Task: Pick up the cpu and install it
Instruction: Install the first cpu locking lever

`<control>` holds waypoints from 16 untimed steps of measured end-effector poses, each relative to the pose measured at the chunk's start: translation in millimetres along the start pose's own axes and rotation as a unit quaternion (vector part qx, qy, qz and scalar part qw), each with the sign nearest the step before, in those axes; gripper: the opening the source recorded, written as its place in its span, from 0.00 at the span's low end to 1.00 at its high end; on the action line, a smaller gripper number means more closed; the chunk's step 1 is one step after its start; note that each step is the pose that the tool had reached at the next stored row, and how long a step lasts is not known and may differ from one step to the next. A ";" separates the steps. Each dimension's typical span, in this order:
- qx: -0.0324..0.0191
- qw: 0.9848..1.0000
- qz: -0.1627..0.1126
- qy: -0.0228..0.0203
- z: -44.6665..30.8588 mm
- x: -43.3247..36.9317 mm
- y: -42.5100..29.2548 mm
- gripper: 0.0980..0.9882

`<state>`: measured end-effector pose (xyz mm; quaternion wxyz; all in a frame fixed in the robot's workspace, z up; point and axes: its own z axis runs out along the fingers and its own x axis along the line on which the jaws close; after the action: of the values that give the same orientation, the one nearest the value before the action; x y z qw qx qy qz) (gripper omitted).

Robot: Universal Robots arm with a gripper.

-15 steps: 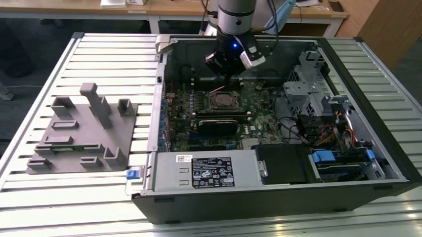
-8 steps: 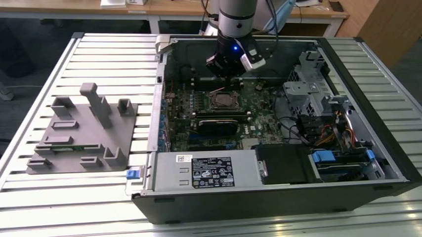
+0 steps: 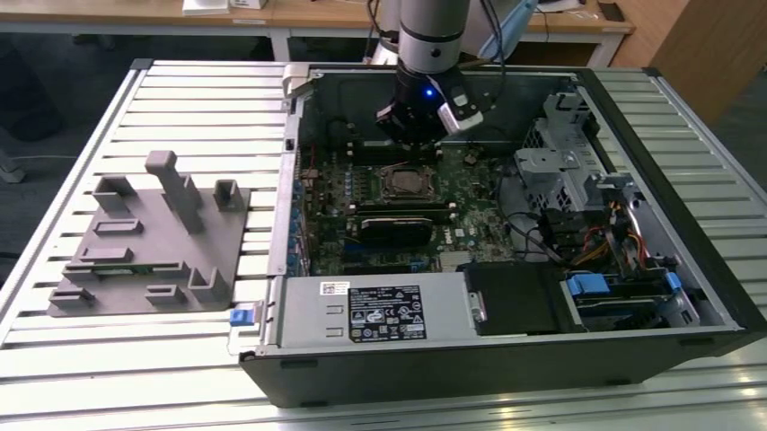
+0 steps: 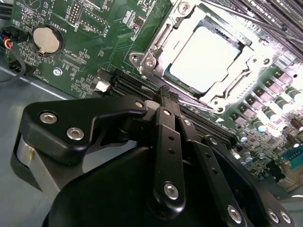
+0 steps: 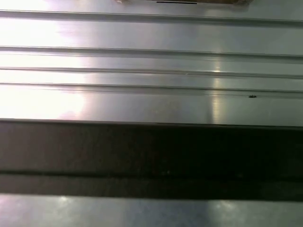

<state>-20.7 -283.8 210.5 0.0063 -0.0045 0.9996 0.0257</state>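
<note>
We see cpu (image 4: 206, 59) seated in mobo socket (image 4: 156, 49), frame over edges. Tool (image 4: 165, 94) hovers just beside socket, fingers pinched together, holding nothing.

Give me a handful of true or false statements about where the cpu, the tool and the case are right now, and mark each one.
1. The cpu sits in the motherboard socket. True.
2. The tool hangs over the grey fixture on the table. False: it is inside the open case, near the socket.
3. The grey fixture lies outside the case, at the exterior view's left. True.
4. The tool grips the cpu. False: in the second wrist view the cpu lies in the socket, apart from the tool.
5. The case's side panel is on. False: the case lies open, its motherboard showing.
</note>
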 end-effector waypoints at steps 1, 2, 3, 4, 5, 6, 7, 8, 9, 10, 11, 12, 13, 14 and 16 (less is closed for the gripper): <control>0.000 1.000 0.000 0.000 1.0 -0.3 -0.1 0.01; 0.000 1.000 0.000 0.000 1.9 -0.5 -0.1 0.01; 0.000 1.000 0.000 0.000 2.9 -0.7 -0.2 0.01; 0.000 1.000 0.000 0.000 3.9 -0.8 -0.2 0.01; 0.000 1.000 0.000 0.000 4.9 -1.0 -0.3 0.01; 0.000 1.000 0.000 0.000 5.8 -1.0 -0.3 0.01; 0.000 1.000 0.000 0.000 6.6 -1.1 -0.3 0.01; 0.000 1.000 0.000 0.000 7.5 -1.1 -0.4 0.01; 0.000 1.000 0.000 0.000 8.4 -1.2 -0.5 0.01; 0.000 1.000 0.000 0.000 9.1 -1.4 -0.5 0.01; 0.000 1.000 0.000 0.000 9.7 -1.4 -0.5 0.01; 0.000 1.000 0.000 0.000 10.2 -1.5 -0.6 0.01; 0.000 1.000 0.000 0.000 10.6 -1.6 -0.6 0.01; 0.000 1.000 0.000 0.000 10.6 -1.6 -0.6 0.01; 0.000 1.000 0.000 0.000 9.8 -1.6 -0.5 0.01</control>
<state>-18.9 -283.8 200.7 0.0063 -0.0045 0.9996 0.0256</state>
